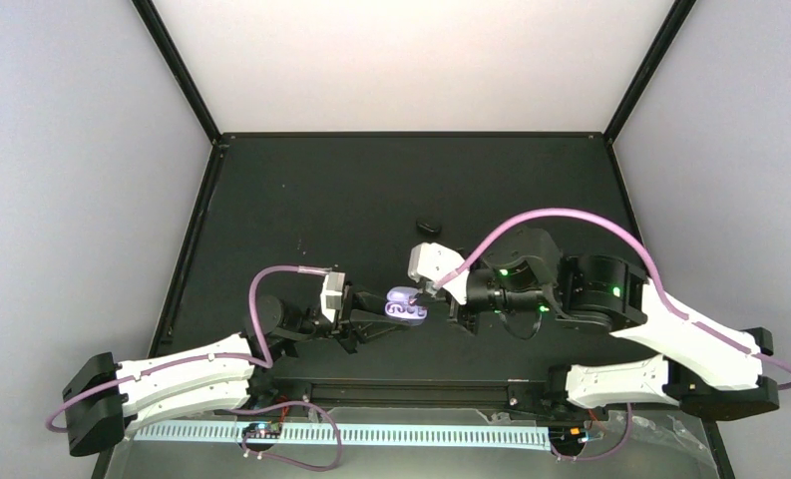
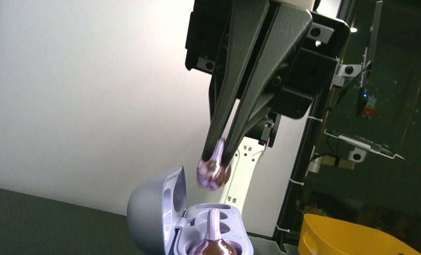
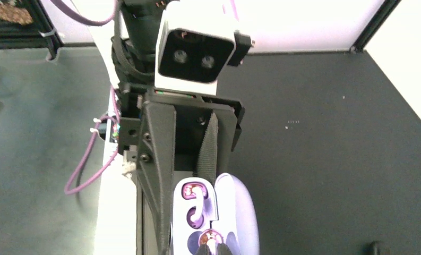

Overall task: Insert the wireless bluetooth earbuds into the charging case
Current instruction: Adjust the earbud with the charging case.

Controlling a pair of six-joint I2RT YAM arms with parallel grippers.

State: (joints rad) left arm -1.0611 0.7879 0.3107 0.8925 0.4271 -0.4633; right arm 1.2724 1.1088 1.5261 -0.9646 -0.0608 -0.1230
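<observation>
Downward, right pincer (image 2: 218,158); earbud (image 2: 212,173) above case (image 2: 151,210)

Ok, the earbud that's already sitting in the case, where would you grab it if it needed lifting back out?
I'd take the seated earbud by its stem, which stands up out of the charging case while the body sits sunk in its well. Bring the jaws straight down from above: the open lid blocks one side.

Robot lab test cell: matte black surface (image 1: 371,200) boxed in by plain white panels (image 1: 411,60) on black frame posts (image 1: 177,70). Lit strip (image 1: 371,436) along near edge, loose purple cables (image 1: 561,215), bare circuit board (image 1: 261,431), yellow bin (image 2: 351,236) past a post.
</observation>
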